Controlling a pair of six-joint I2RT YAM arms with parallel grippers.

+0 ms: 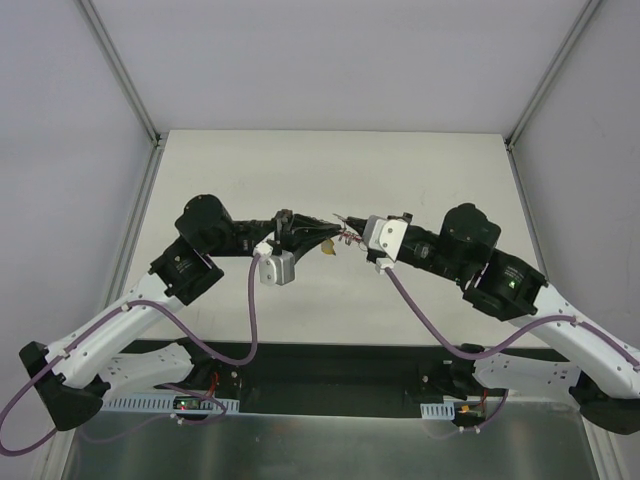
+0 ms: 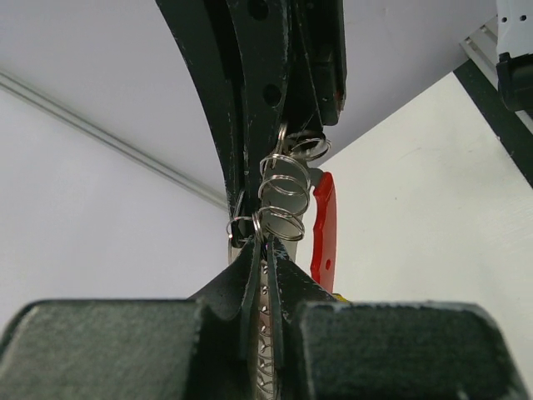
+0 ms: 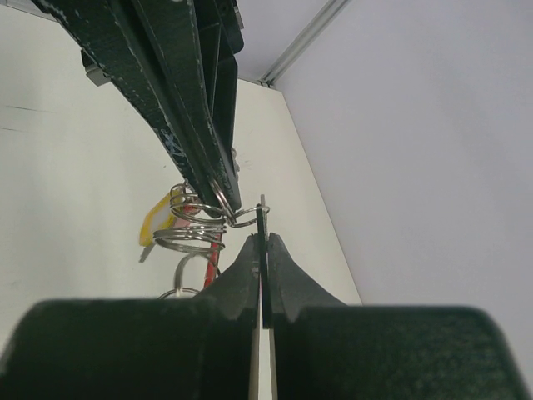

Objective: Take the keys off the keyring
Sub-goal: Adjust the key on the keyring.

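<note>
Several stacked silvery wire loops of the small metal keyring (image 2: 283, 196) hang in mid-air above the pale bench (image 1: 420, 170). A glossy red plastic piece (image 2: 323, 225) runs lengthwise beside them. The left gripper (image 2: 265, 254) is pinched tight on a thin, jagged-edged silvery key (image 2: 264, 333), seen edge-on, its long axis along the fingers. The right gripper (image 3: 263, 240) is clamped on a second key (image 3: 262, 212), flat and edge-on. Both arms reach inward, meeting tip to tip.

Robotics lab test cell: a white counter (image 1: 330, 180) boxed in by plain panels (image 1: 60, 150) on aluminium framing (image 1: 118, 68), two cabled arms (image 1: 110, 325) bolted at its edge.
</note>
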